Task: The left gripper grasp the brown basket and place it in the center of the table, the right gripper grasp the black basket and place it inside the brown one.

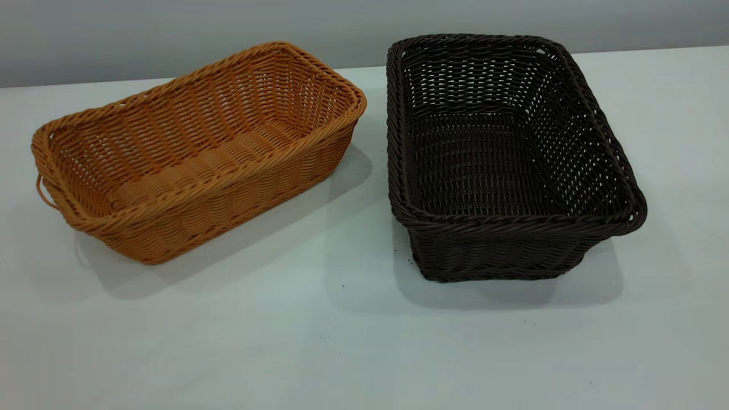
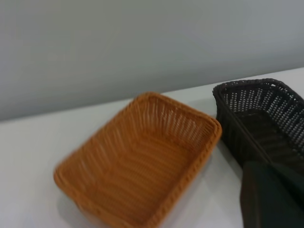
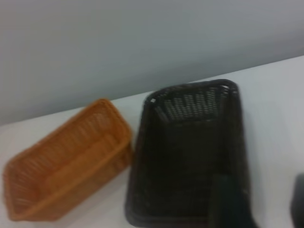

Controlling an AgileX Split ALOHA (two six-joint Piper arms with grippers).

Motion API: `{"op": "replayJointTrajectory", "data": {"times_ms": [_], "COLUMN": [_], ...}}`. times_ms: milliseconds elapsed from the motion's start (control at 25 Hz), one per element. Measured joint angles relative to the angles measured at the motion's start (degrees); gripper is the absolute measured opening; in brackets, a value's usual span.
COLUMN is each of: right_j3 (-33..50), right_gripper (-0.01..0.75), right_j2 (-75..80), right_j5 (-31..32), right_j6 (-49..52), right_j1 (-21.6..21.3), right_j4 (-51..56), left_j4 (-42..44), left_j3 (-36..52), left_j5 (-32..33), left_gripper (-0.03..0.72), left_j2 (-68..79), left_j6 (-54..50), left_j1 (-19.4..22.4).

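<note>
The orange-tan woven wicker basket (image 1: 193,154) sits left of frame, the near-black wicker basket (image 1: 507,154) right, close together on the white desk (image 1: 342,341). Jaw states: left cannot tell, right partly open. Risk: grabbing one rim could nudge its neighbour.

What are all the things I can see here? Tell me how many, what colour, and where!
brown basket: one, orange-tan wicker, empty, on the left part of the table, turned at an angle, not touching the dark one.
black basket: one, very dark brown-black wicker, empty, on the right part of the table, beside the brown basket.
table: one, white, under both baskets.
wall: one, grey, behind the table.
left gripper: one, dark, only a corner shows in the left wrist view, near the black basket's side.
right gripper: one, dark, two fingers with a gap between them, over the near end of the black basket.
</note>
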Motion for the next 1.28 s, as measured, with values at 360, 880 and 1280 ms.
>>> {"op": "replayJointTrajectory", "data": {"times_ms": [360, 880, 1280], "right_j3": [0.0, -0.04, -0.06], "right_gripper": [0.465, 0.467, 0.467], "right_j2": [22.79, 51.17, 65.27], "right_j5": [-3.89, -4.54, -25.94], "right_j6": [-13.23, -3.94, 10.79], "right_j1": [0.0, 5.86, 30.05], "right_j4": [23.48, 45.55, 55.12], "left_j4": [-8.16, -17.67, -20.41], "left_j3": [-2.83, -2.83, -2.83], "left_j5": [-10.21, -22.84, -27.56], "left_gripper": [0.443, 0.543, 0.543], "left_j2": [25.22, 47.82, 51.15], "left_j6": [27.46, 43.53, 50.07], "left_j1": [0.0, -1.14, -8.26]}}
